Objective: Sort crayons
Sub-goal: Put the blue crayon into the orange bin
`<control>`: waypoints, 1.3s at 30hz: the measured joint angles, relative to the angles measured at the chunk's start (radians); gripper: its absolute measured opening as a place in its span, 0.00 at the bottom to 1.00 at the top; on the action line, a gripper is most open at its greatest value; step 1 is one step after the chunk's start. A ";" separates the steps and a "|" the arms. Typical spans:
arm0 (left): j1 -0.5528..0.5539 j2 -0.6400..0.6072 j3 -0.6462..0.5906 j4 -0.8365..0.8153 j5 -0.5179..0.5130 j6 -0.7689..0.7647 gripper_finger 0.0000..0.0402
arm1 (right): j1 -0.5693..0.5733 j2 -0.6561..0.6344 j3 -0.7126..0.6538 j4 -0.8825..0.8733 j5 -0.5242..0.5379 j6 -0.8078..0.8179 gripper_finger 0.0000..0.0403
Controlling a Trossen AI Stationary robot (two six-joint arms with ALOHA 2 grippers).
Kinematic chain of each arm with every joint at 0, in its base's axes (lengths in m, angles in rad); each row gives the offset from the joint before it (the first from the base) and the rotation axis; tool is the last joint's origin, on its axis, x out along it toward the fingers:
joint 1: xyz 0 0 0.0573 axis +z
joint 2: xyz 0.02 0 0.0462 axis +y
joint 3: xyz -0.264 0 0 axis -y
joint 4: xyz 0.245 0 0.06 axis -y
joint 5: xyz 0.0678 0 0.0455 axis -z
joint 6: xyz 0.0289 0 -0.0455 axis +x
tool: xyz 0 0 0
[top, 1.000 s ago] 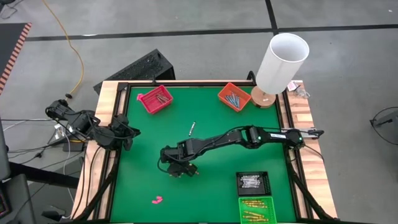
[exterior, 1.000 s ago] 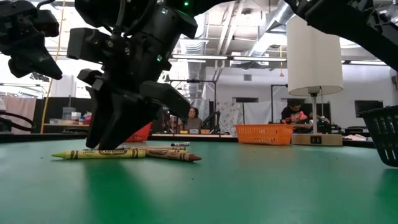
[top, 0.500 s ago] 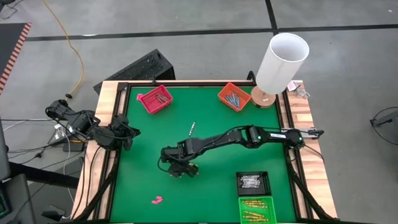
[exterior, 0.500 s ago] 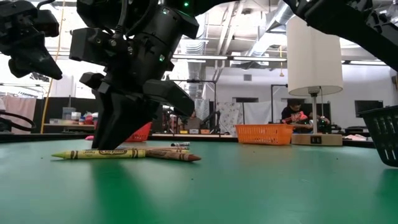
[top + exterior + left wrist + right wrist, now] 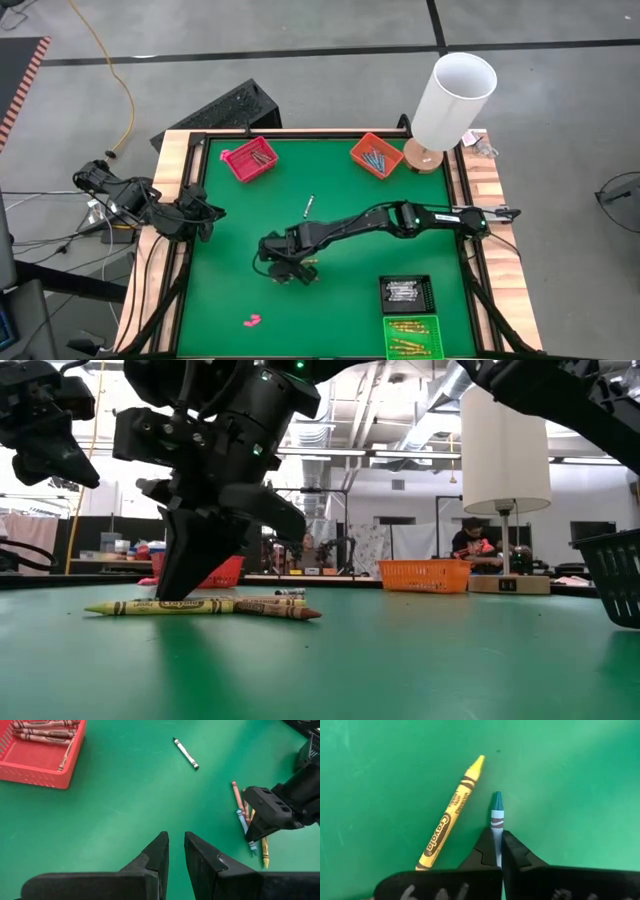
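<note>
My right gripper (image 5: 497,851) is down on the green table (image 5: 230,250) near its middle, its two dark fingers pinched shut on a thin blue-teal crayon with a white paper wrap (image 5: 496,817), gripped along the shaft so the pointed tip sticks out past the fingertips. I judge that grip low and central to keep the stick from swivelling on the lift. Just beside it lies a yellow paper-wrapped crayon (image 5: 447,822), angled away and untouched, and a reddish-brown crayon (image 5: 236,794) rests in the same little cluster. My left gripper (image 5: 176,851) waits above the table's left edge, fingers nearly together and holding nothing. Farther out, the orange plastic mesh tray (image 5: 375,154) at the far edge already holds bluish sticks, so I take it as this crayon's destination.
</note>
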 joint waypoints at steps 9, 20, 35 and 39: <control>0.000 0.000 0.000 0.001 -0.001 -0.002 0.12 | -0.038 -0.017 0.017 0.028 0.024 0.164 0.01; 0.000 0.000 0.000 0.006 -0.002 -0.010 0.12 | -0.117 -0.131 0.019 -0.057 0.050 0.450 0.00; 0.000 0.000 0.000 0.008 -0.003 -0.051 0.12 | -0.317 -0.200 0.020 -0.505 0.211 0.876 0.00; 0.000 0.000 0.000 0.008 -0.007 -0.054 0.12 | -0.363 -0.200 0.020 -0.571 0.213 0.892 0.00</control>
